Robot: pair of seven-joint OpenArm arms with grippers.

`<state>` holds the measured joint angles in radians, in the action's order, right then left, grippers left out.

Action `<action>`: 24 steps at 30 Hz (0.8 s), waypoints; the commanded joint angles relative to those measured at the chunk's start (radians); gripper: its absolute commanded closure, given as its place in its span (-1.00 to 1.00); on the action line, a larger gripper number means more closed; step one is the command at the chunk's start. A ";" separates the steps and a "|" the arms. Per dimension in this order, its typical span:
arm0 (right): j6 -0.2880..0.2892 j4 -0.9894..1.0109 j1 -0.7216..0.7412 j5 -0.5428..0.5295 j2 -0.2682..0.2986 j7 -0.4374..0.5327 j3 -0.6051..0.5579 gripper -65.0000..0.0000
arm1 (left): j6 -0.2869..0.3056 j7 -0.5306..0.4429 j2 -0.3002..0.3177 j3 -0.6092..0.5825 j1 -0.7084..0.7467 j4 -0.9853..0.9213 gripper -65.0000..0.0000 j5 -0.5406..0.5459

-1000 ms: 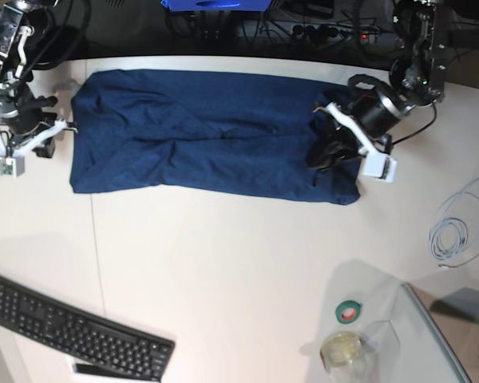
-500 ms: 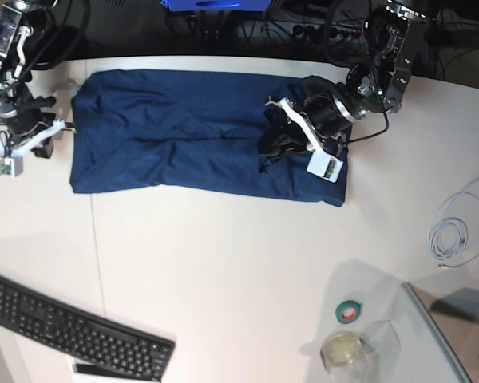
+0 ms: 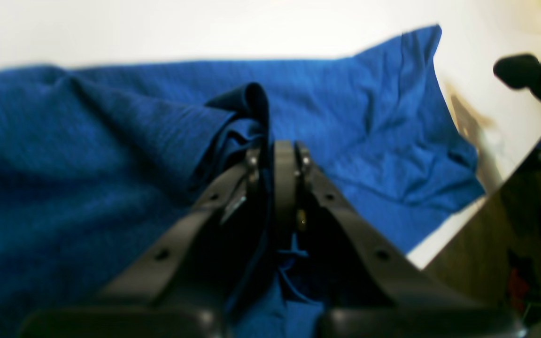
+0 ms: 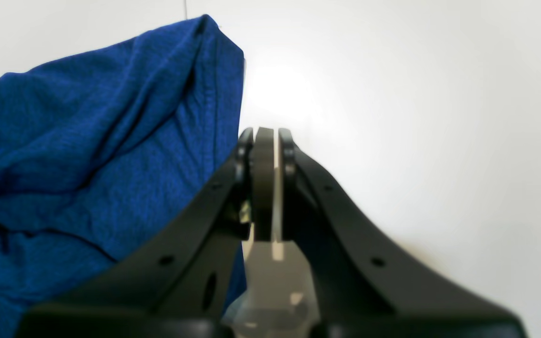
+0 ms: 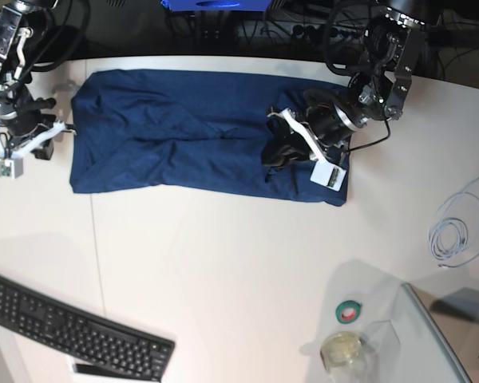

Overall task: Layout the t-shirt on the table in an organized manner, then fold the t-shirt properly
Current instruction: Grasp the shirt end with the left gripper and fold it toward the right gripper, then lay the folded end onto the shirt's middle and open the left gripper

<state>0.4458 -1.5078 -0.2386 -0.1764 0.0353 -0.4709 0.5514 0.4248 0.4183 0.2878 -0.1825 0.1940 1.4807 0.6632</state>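
In the left wrist view, a raised fold of the t-shirt [image 3: 111, 178] is pinched between the clenched left fingers [image 3: 285, 169]. In the right wrist view, the right fingers [image 4: 265, 188] are clenched on nothing, beside the cloth's edge. In the base view, the t-shirt is spread along the counter's [image 5: 223, 263] far edge.

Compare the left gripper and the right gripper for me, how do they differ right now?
The left gripper has its jaws shut on a bunched fold of the t-shirt; the right gripper has its jaws shut on nothing. The left gripper sits over the shirt; the right gripper sits beside the shirt's edge, over the bare table. Both are black with their jaws closed.
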 commanded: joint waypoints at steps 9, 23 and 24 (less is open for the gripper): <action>0.006 -0.014 0.005 -0.012 0.012 0.022 0.005 0.95 | 0.010 0.041 -0.011 -0.002 -0.015 0.016 0.13 0.020; 0.006 -0.014 0.008 -0.012 0.012 0.022 -0.001 0.95 | 0.010 0.041 -0.009 -0.220 -0.014 0.047 -0.43 0.020; 0.006 -0.014 0.008 -0.012 0.012 0.022 -0.001 0.95 | 0.010 0.041 -0.006 -0.220 -0.009 0.062 -0.43 0.020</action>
<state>0.4454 -1.5074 -0.2390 -0.1764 0.0353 -0.4709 0.5495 0.4225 0.4847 0.2779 -0.4072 0.1951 1.5185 0.6594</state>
